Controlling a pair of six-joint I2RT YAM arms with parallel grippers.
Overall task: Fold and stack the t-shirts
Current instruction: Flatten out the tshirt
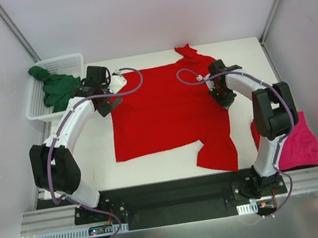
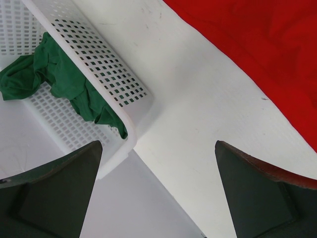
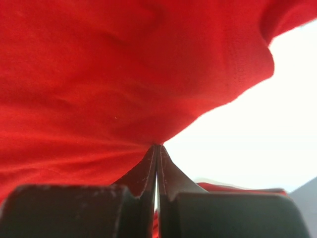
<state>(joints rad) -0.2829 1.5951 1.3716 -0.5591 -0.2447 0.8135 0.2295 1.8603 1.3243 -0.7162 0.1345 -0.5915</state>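
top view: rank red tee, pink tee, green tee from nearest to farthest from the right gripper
1. red t-shirt: mid-table, pinched by the right gripper
2. pink t-shirt: near right edge
3. green t-shirt: far left, in the basket

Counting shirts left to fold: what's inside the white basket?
One crumpled dark green t-shirt, overlapping the left rim of the basket. The mesh floor beside it shows bare. Anything under the green cloth is covered and cannot be seen.
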